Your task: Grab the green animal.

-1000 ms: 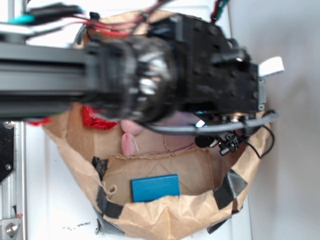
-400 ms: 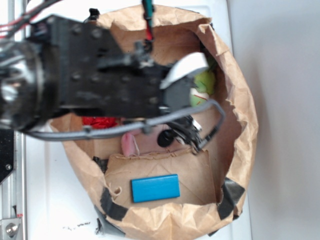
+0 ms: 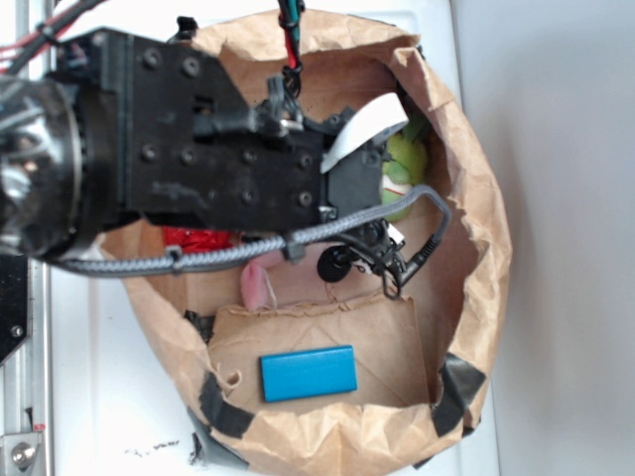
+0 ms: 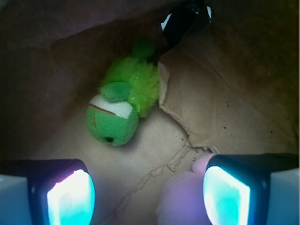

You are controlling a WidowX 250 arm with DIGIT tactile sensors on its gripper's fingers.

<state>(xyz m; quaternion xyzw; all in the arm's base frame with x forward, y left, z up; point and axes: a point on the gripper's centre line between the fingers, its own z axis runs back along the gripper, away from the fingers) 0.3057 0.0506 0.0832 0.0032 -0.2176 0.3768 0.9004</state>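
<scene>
Hovering gripper (image 4: 145, 197), jaws apart, green animal (image 4: 122, 110) against bag wall (image 4: 56, 61).

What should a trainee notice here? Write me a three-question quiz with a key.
1. True or false: the gripper is shut on the green animal.
2. In the wrist view, which lies nearest the gripper? A. pink plush B. a cup C. a spoon
3. What container holds the toys?

Key: 1. False, it is open and short of the animal. 2. A. 3. The paper bag.
</scene>
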